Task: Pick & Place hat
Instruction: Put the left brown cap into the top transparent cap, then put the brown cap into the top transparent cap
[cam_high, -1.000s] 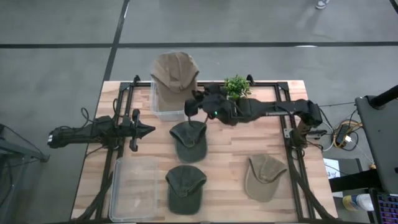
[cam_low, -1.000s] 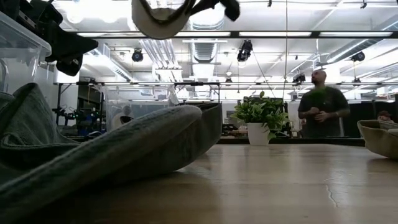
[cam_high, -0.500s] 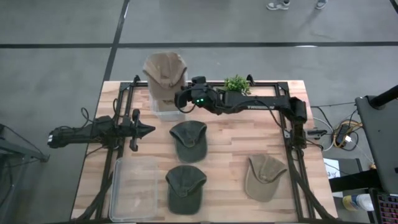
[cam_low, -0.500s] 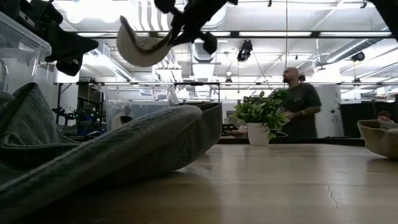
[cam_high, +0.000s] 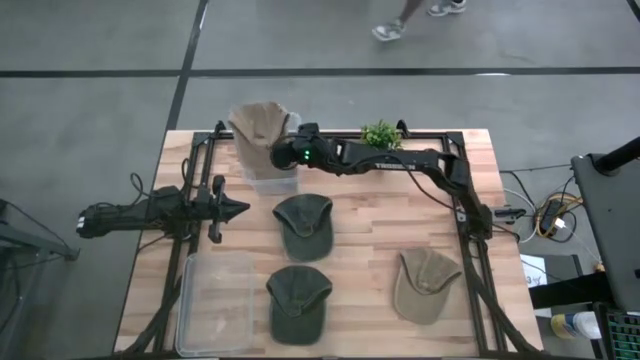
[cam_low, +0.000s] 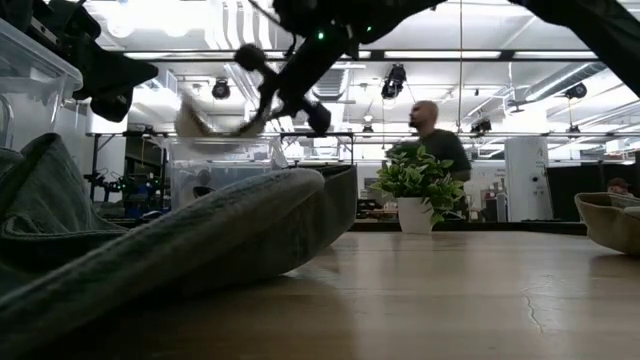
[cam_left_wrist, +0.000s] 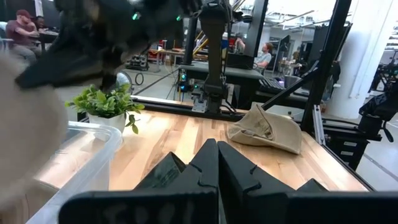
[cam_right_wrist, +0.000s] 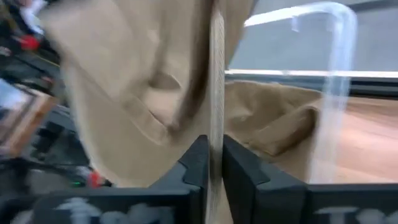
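A tan hat (cam_high: 262, 124) hangs over the clear bin (cam_high: 266, 176) at the table's far edge, held by my right gripper (cam_high: 287, 152), which reaches in from the right and is shut on it. The low view shows the tan hat (cam_low: 213, 126) just above the bin's rim (cam_low: 215, 143). In the right wrist view another tan hat (cam_right_wrist: 273, 118) lies inside the bin. My left gripper (cam_high: 236, 208) waits shut over the table's left side, touching nothing. My right gripper pinches the tan hat's thin edge (cam_right_wrist: 216, 99) between its two fingers (cam_right_wrist: 198, 163); whether this is the brim cannot be told. It comes from the table's right, slanting down. The hat is lifted clear and hangs tilted beside and below the fingers.
Two dark green hats (cam_high: 303, 226) (cam_high: 298, 300) lie mid-table, and a tan hat (cam_high: 425, 283) lies near the right edge. A second clear bin (cam_high: 214, 302) sits at the near left. A small potted plant (cam_high: 380, 135) stands at the far edge. A person (cam_low: 436, 140) walks behind the table.
My right gripper has carried the tan hat toward the table's left and down, from high above the far bin to just over it. The hat has tipped as it went. The person behind the table has walked leftward.
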